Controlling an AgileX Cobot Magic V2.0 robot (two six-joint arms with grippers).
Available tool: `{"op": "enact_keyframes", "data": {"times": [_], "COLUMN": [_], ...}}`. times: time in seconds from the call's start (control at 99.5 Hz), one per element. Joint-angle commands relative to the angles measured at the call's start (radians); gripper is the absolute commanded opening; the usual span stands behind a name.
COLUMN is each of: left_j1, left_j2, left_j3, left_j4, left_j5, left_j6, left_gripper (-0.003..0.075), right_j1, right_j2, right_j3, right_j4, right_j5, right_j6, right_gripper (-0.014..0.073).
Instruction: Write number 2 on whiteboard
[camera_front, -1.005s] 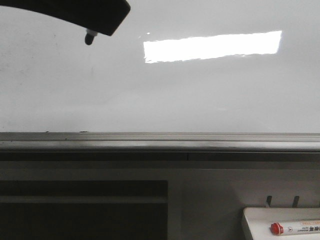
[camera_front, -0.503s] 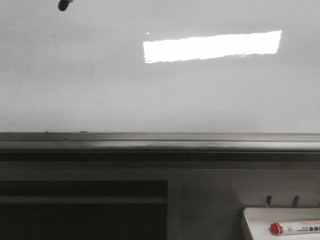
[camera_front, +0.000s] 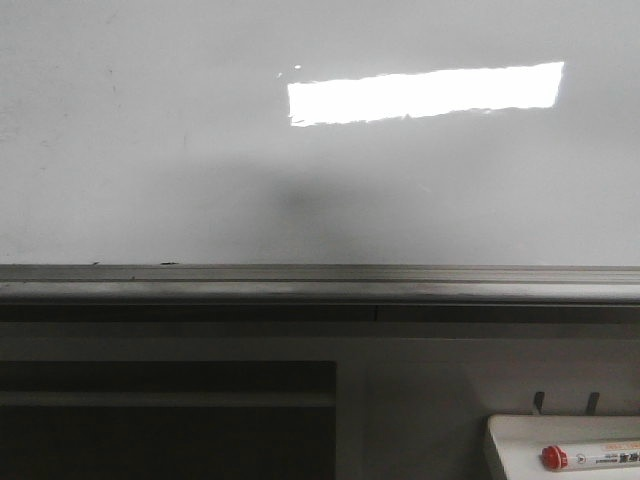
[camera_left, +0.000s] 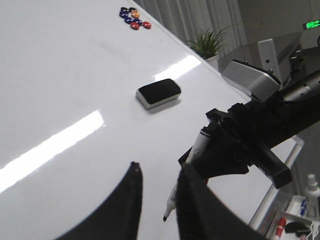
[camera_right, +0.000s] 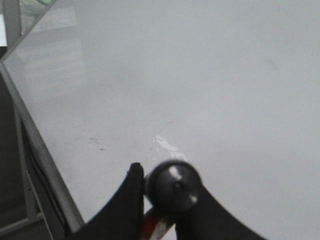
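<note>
The whiteboard (camera_front: 200, 130) fills the upper part of the front view, with a grey metal ledge (camera_front: 320, 285) along its lower edge and a bright reflected strip of light on its glossy face. No drawn stroke of a number shows on the board in any view; only a few faint specks mark it near the ledge. Neither arm appears in the front view.

In the left wrist view, the left gripper (camera_left: 157, 200) has its two dark fingers spread a little, with nothing between them. Beyond it, the right arm's gripper (camera_left: 235, 150) holds a black marker (camera_left: 187, 172) slanted with its tip pointing down at the board; whether the tip touches the surface cannot be told. In the right wrist view, the right gripper (camera_right: 160, 195) is pinched around that marker, whose round end faces the camera, above the bare white board.

Further along the board lie a black eraser (camera_left: 159, 93) and a cluster of coloured magnets (camera_left: 134, 17). A small white tray (camera_front: 520, 445) below the ledge holds a red-capped marker (camera_front: 590, 457)
</note>
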Motion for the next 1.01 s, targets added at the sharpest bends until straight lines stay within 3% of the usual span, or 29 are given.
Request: {"op": "enact_keyframes", "data": {"times": [0.0, 0.141, 0.382, 0.693, 0.834, 0.995], "left_j1": [0.049, 0.099, 0.106, 0.107, 0.107, 0.107], "left_j2": [-0.030, -0.068, -0.090, -0.090, -0.090, -0.090], "left_j3": [-0.025, 0.005, 0.032, 0.046, 0.066, 0.072], "left_j4": [0.112, 0.139, 0.127, 0.127, 0.127, 0.125], "left_j5": [0.041, 0.136, 0.157, 0.146, 0.145, 0.145], "left_j6": [-0.128, -0.172, -0.181, -0.181, -0.182, -0.182], "left_gripper": [-0.0020, -0.0020, -0.0020, -0.0020, -0.0020, -0.0020], "right_j1": [0.001, 0.001, -0.015, -0.221, -0.314, -0.388], "right_j2": [0.040, 0.129, 0.215, 0.211, 0.164, 0.076], "right_j3": [-0.034, -0.034, -0.034, -0.038, -0.042, -0.035], "right_j4": [-0.038, -0.087, -0.087, -0.087, -0.083, -0.083], "right_j5": [-0.128, -0.160, -0.282, -0.306, -0.240, -0.009], "right_j6": [-0.018, -0.018, -0.042, -0.067, -0.096, -0.096], "right_gripper": [-0.0073, -0.0073, -0.0073, -0.0072, -0.0072, -0.0071]}}
